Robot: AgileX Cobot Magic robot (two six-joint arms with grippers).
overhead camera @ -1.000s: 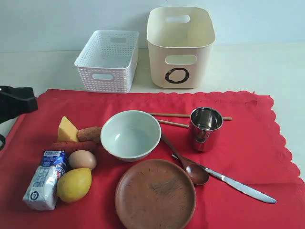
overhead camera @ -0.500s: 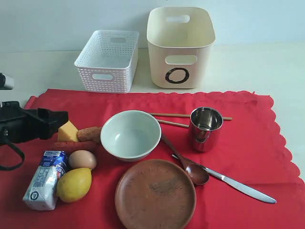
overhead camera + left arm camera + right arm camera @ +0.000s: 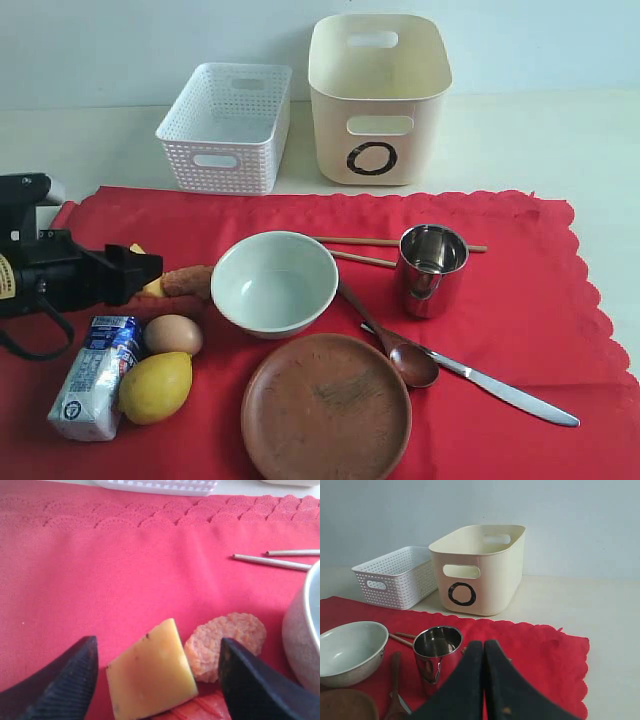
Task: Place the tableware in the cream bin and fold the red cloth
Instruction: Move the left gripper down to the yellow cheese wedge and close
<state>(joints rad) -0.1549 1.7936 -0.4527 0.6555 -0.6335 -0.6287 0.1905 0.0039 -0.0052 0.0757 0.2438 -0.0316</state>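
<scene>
ok so quick update: over the last second the left gripper (image 3: 148, 266) has slid in from the 9 o'clock edge of the red cloth (image 3: 520, 290) and popped its jaws open, and now they're sitting either side of the cheese wedge (image 3: 150, 672) without touching it, with a reddish-orange food chunk (image 3: 225, 642) just beside it. Thing is, cheese isn't tableware, so my guess is it's clearing food first, maybe for the white lattice basket (image 3: 225, 125). Nothing on the real job has budged. The bowl (image 3: 273, 283) is mid-cloth, with the steel cup (image 3: 432, 268) at its 3 o'clock, the chopsticks (image 3: 360, 241) at about 2, the wooden plate (image 3: 325, 405) at 5, and the spoon (image 3: 412, 365) and knife (image 3: 510, 393) around 4. The cream bin (image 3: 378, 100) is at 12 o'clock, off the cloth's far edge, and I can't see anything in it. The right gripper (image 3: 484, 680) hangs back by the cup with its jaws pressed together, holding nothing. The cloth is flat and loaded, so folding is a long way off.
</scene>
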